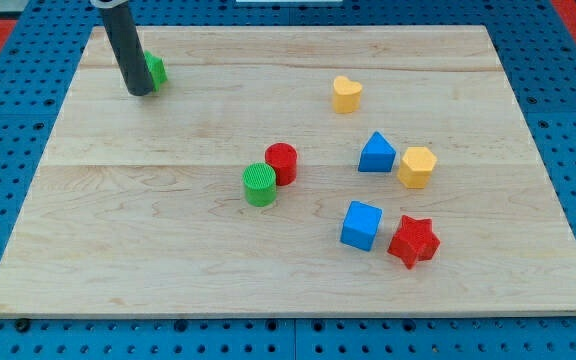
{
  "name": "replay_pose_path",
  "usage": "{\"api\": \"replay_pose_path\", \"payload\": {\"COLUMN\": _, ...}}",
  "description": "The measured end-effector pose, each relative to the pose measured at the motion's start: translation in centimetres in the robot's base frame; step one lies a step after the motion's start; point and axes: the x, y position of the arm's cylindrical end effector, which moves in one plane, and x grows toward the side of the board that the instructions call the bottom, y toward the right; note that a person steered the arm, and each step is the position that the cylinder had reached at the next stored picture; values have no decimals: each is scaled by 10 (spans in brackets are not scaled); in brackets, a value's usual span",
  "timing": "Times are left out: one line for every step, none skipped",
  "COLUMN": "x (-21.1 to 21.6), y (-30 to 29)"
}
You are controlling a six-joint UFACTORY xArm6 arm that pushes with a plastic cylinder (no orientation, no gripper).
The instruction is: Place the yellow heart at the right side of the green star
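Wooden board (168, 250) carries all the blocks. The arm's rod ends in my tip (139, 93) near the view's top left, touching or just in front of the green star (155, 70), which it partly hides. The rod has no jaws and holds nothing. The yellow heart (346, 94) sits well apart toward the view's right, upper middle. Lower down lie a green cylinder (259, 185) touching a red cylinder (282, 163), a blue triangle (376, 153), a yellow hexagon (417, 167), a blue cube (361, 225) and a red star (413, 241).

Bright, even overhead light; short soft shadows under blocks; sharp focus, no glare.
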Motion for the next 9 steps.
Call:
{"api": "replay_pose_path", "payload": {"x": -3, "y": -7}}
{"api": "replay_pose_path", "payload": {"x": 12, "y": 18}}
{"api": "replay_pose_path", "payload": {"x": 33, "y": 82}}
{"api": "replay_pose_path", "payload": {"x": 49, "y": 140}}
{"api": "replay_pose_path", "payload": {"x": 61, "y": 201}}
{"api": "replay_pose_path", "payload": {"x": 62, "y": 259}}
{"api": "replay_pose_path", "payload": {"x": 51, "y": 288}}
{"api": "replay_pose_path", "payload": {"x": 29, "y": 260}}
{"api": "replay_pose_path", "payload": {"x": 8, "y": 257}}
